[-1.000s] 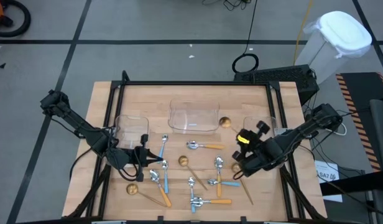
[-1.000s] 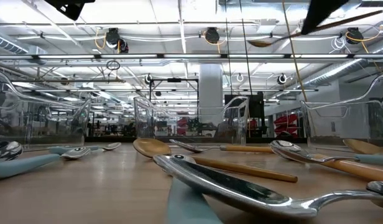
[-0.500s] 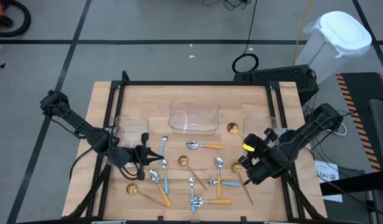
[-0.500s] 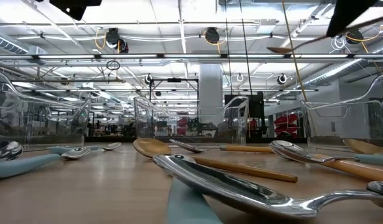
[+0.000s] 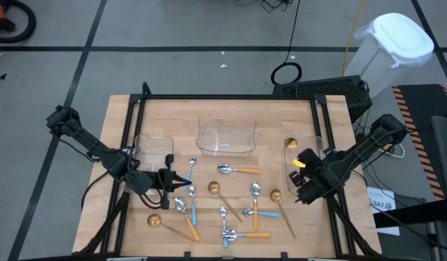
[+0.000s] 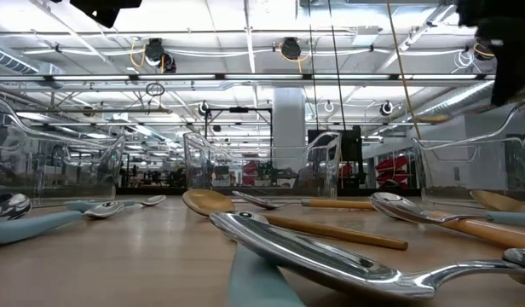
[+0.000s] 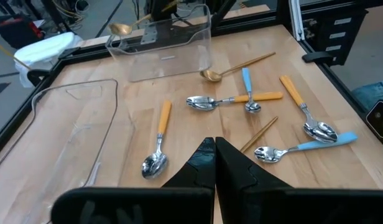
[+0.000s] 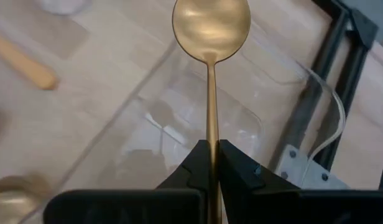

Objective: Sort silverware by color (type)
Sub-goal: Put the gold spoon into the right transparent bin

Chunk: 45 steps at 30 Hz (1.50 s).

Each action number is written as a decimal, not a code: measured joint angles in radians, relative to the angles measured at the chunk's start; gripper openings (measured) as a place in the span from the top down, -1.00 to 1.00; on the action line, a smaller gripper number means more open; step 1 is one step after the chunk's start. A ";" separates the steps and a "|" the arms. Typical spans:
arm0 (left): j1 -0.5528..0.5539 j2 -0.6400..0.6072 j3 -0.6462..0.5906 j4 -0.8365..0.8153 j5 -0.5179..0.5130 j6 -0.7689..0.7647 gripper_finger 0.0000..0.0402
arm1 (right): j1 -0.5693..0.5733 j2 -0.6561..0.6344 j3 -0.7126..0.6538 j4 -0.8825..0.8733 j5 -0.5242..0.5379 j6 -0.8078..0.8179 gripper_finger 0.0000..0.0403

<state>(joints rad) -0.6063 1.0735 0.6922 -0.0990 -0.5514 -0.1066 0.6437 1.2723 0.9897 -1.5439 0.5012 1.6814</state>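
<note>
Gold spoon (image 8: pixel 211 25) clamped by its handle in right gripper (image 8: pixel 210 149), bowl forward, held above right-hand clear tray (image 5: pixel 314 145) at right of centre in the high view. Probably best carried fully past the tray wall, lowered close to the floor, then released, so as not to bounce out. Other spoons (image 5: pixel 223 199) scattered across lower middle of the table (image 5: pixel 231 112): orange-handled, blue-handled, gold. Left gripper (image 7: pixel 214 152) waiting at left of centre, fingers pressed together on nothing, near the left tray (image 5: pixel 152 145).
</note>
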 joint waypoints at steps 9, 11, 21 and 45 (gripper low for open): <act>0.030 0.000 0.000 0.000 0.000 -0.004 1.00 | 0.000 -0.007 -0.145 0.133 -0.035 0.052 0.94; 0.036 0.000 0.000 0.000 0.000 -0.008 1.00 | 0.000 -0.007 -0.168 0.146 -0.035 0.065 0.94; 0.039 0.000 0.000 0.000 0.000 -0.021 1.00 | 0.000 -0.005 -0.263 0.318 -0.042 0.052 0.94; 0.039 0.000 0.000 0.026 0.000 -0.031 1.00 | -0.002 0.118 -0.268 0.345 -0.113 0.035 0.76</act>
<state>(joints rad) -0.5678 1.0737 0.6922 -0.0734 -0.5514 -0.1377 0.6415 1.3907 0.7219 -1.1984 0.3880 1.7161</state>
